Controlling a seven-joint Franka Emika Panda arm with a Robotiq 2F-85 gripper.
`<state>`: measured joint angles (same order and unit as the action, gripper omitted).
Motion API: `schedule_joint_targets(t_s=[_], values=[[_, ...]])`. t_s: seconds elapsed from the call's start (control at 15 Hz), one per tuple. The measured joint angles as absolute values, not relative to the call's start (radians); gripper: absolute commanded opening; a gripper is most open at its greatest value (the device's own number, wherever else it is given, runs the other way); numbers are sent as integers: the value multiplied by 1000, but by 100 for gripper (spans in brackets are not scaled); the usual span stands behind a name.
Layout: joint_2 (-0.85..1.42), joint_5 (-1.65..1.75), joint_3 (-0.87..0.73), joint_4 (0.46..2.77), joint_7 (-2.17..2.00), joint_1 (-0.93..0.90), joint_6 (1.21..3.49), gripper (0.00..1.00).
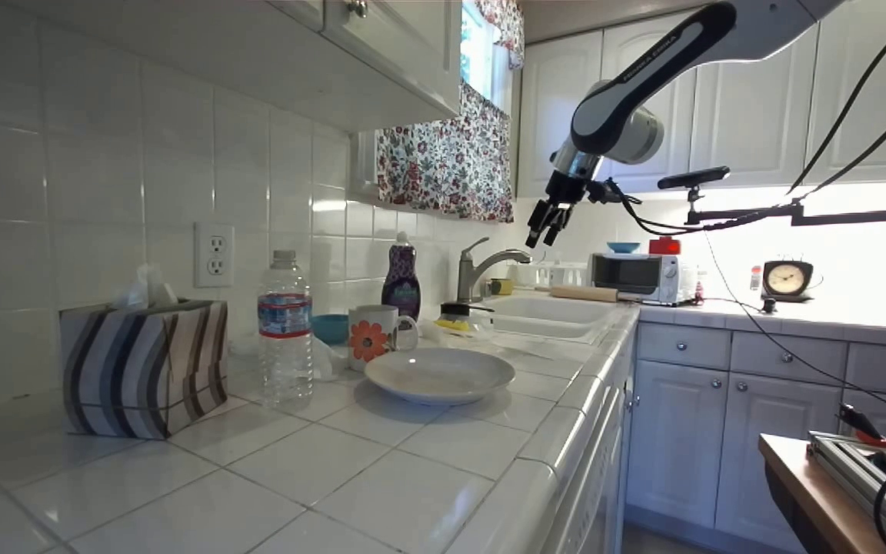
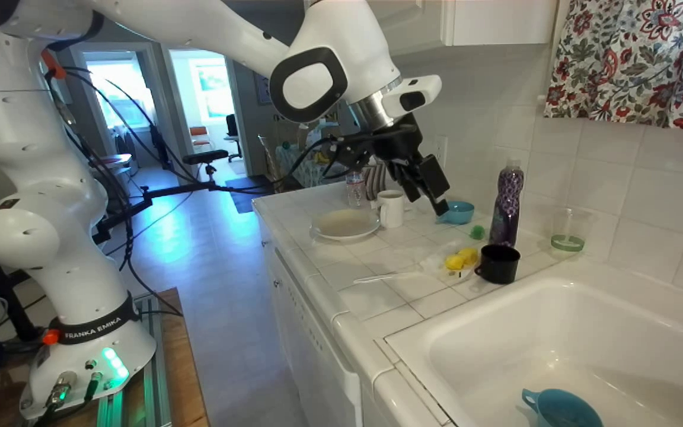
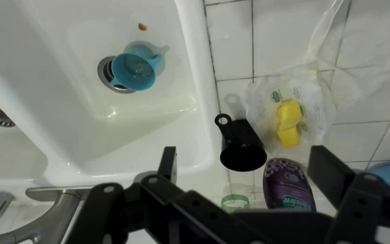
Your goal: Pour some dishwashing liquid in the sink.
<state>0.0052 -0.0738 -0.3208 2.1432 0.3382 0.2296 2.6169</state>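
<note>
The dishwashing liquid (image 2: 506, 207) stands upright on the tiled table (image 1: 404, 481), near the back wall (image 2: 614, 154) and by a corner of the sink (image 3: 200, 67), with the black cup (image 3: 244, 142) just beside it; whether bottle and cup touch, I cannot tell. The gripper (image 1: 541, 240) hangs in the air well apart from the bottle, its fingers (image 3: 328, 173) spread wide with nothing between them. This looks like a plastic squeeze bottle, so it is probably light if mostly used and noticeably heavier if full; the dark purple body hides the level. The walls likely give a little and spring back, and breakage seems no worry, but the smooth skin could slide, more so if wet or soapy. The best hold is probably the waist below the rounded shoulder, a narrowing that shows in both exterior views and should keep the fingers from creeping upward as the bottle tips. Gripping at the neck would let the heavy base swing; gripping low would bring the fingers close to the cup. Firm pressure, short of squeezing, seems wise, since whether the pale cap (image 1: 402, 238) is closed is too small to make out.
</note>
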Motion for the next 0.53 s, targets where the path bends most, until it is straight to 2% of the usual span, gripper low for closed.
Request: schedule_joint_targets(t_s=[0.2,0.53], values=[[36,-128,-323,2143,449,246,2745,100],[101,-501,-274,2074,832,292,2840,100]])
